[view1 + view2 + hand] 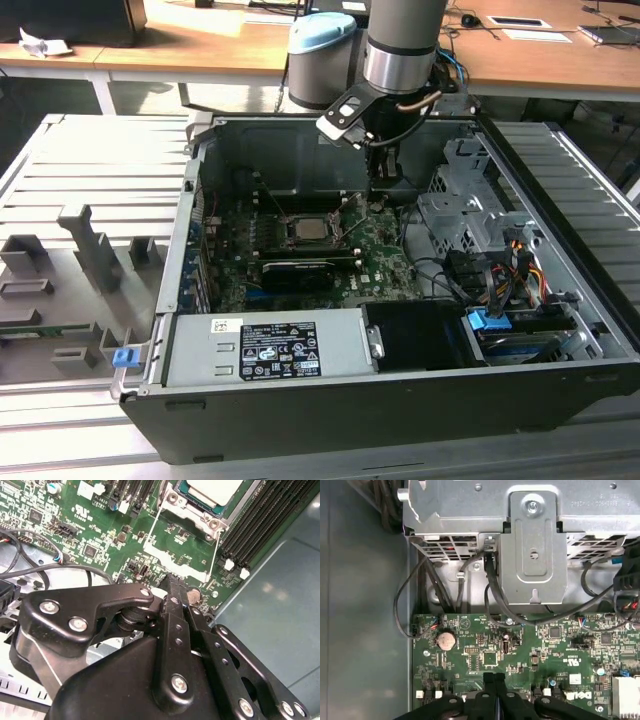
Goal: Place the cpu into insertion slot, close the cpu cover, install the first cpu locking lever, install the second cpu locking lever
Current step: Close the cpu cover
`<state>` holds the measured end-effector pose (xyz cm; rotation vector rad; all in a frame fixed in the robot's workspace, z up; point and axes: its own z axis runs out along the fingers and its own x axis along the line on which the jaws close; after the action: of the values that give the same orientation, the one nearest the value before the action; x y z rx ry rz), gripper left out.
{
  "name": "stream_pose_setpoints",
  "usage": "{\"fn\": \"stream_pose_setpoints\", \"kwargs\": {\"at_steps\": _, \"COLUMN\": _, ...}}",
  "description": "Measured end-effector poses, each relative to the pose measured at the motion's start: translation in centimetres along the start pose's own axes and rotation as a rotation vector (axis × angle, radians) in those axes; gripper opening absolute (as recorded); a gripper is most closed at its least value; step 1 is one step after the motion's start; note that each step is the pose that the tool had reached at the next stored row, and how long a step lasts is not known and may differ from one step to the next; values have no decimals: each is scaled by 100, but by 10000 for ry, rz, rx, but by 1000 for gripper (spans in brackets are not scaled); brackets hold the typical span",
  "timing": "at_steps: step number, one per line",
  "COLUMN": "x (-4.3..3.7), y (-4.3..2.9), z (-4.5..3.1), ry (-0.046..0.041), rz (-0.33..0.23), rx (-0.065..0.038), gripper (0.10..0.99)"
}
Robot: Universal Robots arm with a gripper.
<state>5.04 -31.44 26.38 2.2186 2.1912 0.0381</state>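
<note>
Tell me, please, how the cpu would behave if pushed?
The cpu looks flat and metal-topped, so probably stiff and light. It sits sunk in the metal-rimmed slot, so a sideways push likely would not shift it.

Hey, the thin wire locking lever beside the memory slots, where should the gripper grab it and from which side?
Grip the locking lever near its free end, far from the cpu, closing the gripper across the thin wire. Come down from above: the wire seems to stand up off the motherboard, and the memory slots crowd its side.
</note>
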Motion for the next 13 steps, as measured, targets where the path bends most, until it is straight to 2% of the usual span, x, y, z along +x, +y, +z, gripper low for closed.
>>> {"fn": "stream_pose_setpoints", "kwargs": {"at_steps": 6, "x": 0, "y": 38, "z": 4, "ry": 11, "rz": -1, "rx": 0, "gripper": 106}}
{"fn": "stream_pose_setpoints", "kwargs": {"at_steps": 8, "x": 0, "y": 37, "z": 26, "ry": 11, "rz": -4, "rx": 0, "gripper": 106}}
{"fn": "stream_pose_setpoints", "kwargs": {"at_steps": 10, "x": 0, "y": 34, "z": 84, "ry": 32, "rz": -35, "rx": 1, "gripper": 106}}
{"fn": "stream_pose_setpoints", "kwargs": {"at_steps": 12, "x": -1, "y": -37, "z": 83, "ry": 33, "rz": -36, "rx": 0, "gripper": 106}}
{"fn": "stream_pose_setpoints", "kwargs": {"at_steps": 13, "x": -1, "y": -46, "z": 83, "ry": 33, "rz": -36, "rx": 0, "gripper": 106}}
